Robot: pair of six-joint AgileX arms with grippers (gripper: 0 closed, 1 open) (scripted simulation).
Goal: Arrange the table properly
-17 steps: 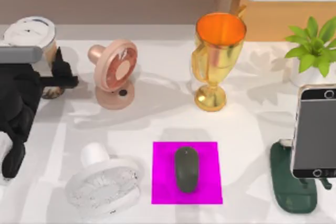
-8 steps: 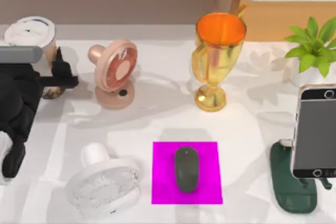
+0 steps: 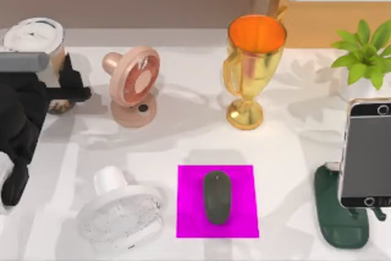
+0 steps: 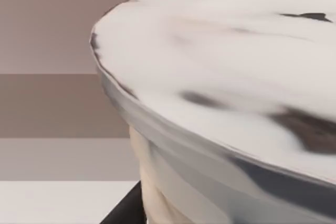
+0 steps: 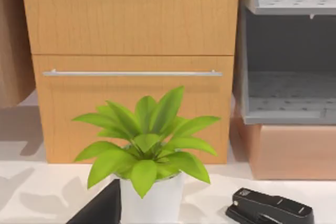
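From above, the left tool (image 3: 72, 87) sat at the broad white worktop's (image 3: 183, 139) far-left edge, its black fingers closed round the lidded tan paper cup (image 3: 33, 38), so the tidying seemed barely started; the grey mouse (image 3: 217, 197) already lay on the magenta square pad (image 3: 189, 212). The left wrist view showed that cup's white lid (image 4: 220, 77) close up; the right wrist view showed a leafy green plant in a white pot (image 5: 149, 150) and a black stapler (image 5: 270, 209), and I could not tell the right tool's state.

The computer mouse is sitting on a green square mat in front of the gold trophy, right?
Not quite. The mouse does sit in front of the gold trophy, but the square mat under it is magenta, not green. The top view shows it.
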